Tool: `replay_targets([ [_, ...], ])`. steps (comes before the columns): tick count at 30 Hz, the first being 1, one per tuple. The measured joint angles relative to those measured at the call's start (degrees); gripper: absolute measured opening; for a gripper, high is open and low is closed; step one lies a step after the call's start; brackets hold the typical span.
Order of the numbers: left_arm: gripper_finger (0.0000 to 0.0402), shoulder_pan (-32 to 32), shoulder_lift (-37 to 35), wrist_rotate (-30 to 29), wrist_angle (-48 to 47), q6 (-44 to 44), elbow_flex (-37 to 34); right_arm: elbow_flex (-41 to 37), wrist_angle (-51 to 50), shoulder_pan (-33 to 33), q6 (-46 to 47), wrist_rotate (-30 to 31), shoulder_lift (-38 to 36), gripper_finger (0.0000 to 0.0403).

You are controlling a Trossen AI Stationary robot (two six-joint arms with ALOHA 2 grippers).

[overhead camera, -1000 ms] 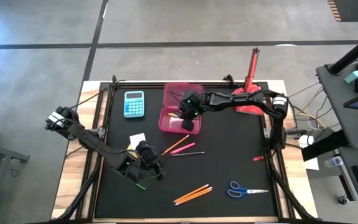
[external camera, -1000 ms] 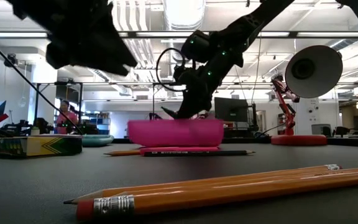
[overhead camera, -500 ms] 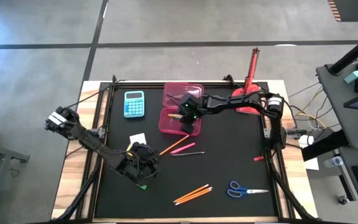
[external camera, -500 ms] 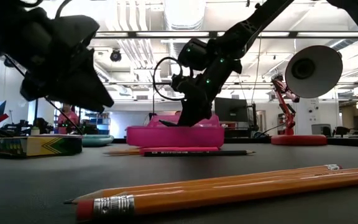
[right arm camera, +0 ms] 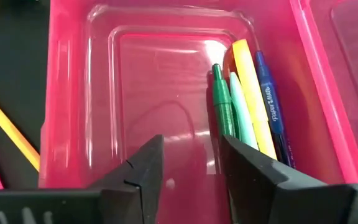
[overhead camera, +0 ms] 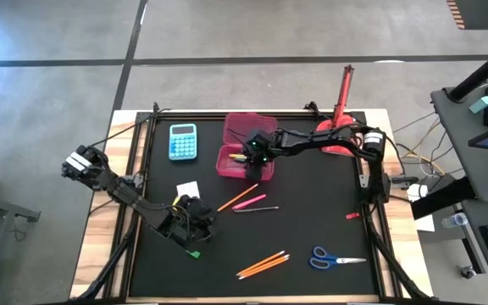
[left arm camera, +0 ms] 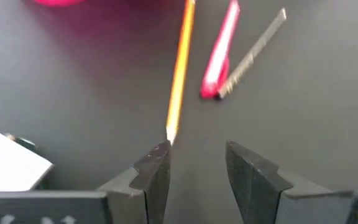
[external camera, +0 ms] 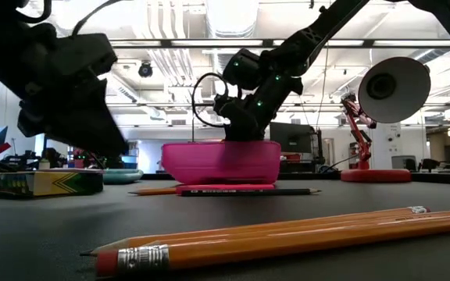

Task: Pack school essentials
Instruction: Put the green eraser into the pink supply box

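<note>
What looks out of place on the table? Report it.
Nothing looks damaged or spilled. Some items lie loose outside the pink case: an orange pencil, a pink pencil and a dark one mid-table, two orange pencils and scissors near the front edge. Pens already lie in the case.

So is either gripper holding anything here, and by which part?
Nothing is held. The right gripper is open over the pink case; the left gripper is open above an orange pencil.
</note>
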Motion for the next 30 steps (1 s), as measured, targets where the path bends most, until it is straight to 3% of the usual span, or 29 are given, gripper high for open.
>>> replay_targets([
  [9, 0.0137, -2.15, -0.07, 17.87, 1.27, 17.23, 2.46, 3.94, -2.15, -0.02, -2.19, 0.04, -0.61, 0.0146],
  [14, 0.0137, -4.55, -0.07, 26.94, 0.18, 21.18, 2.51, 5.99, -4.62, -0.02, -2.28, 0.08, -2.84, 0.0144],
  [23, 0.0137, -7.40, -0.11, 31.42, -1.78, 24.47, 2.51, 6.63, -8.02, 0.06, -0.28, 0.13, -10.03, 0.0157],
  [30, 0.0137, -7.96, -0.13, 31.78, -2.65, 33.70, 2.51, 6.53, -10.57, 1.05, 1.72, 0.18, -14.76, 0.0159],
])
